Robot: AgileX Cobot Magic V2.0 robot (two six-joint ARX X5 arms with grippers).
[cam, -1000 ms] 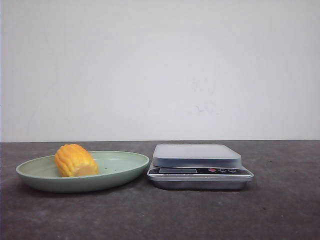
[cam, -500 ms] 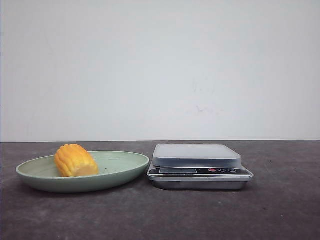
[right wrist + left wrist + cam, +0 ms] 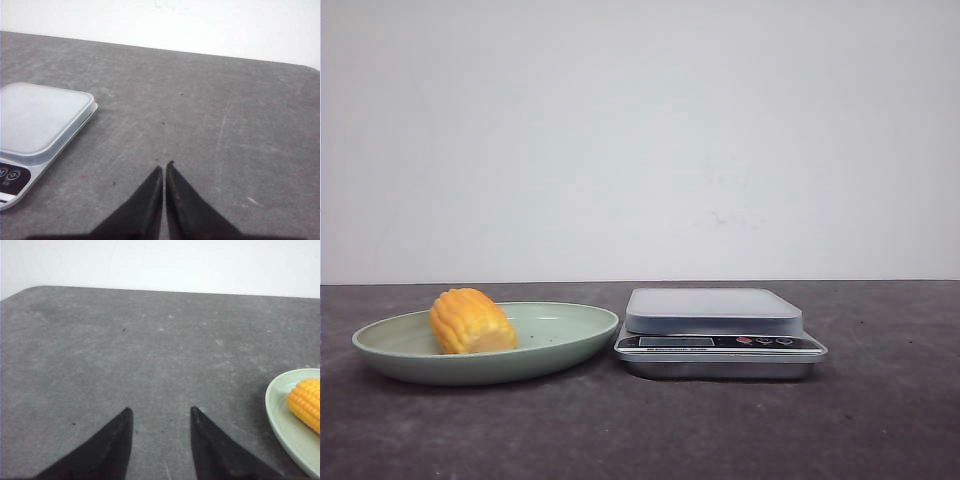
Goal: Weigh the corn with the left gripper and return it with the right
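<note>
We see a dark grey, mottled counter with a matte, faintly scuffed surface, set against a plain white wall. On its left side sits a shallow, oval, pale green plate with a smooth glazed look and a thin raised rim. Inside it, toward the left half, lies the corn: a short, stubby chunk of yellow-orange cob on its side, its kernel rows running as rounded ridges along its length, a paler flat cut end turned toward the front right. Just beside the plate on the right stands a small kitchen scale with a frosted, pale grey square platform with rounded corners over a shiny metallic base; the dark front strip carries a small display and a few buttons, whose markings we cannot read.

In the left wrist view, the left claw shows two black, tapering fingers standing well apart, with bare counter between them; the plate and corn are near, off to one side. In the right wrist view, the right claw has its black fingers drawn together, tips almost touching, gripping nothing, with the scale near it.
</note>
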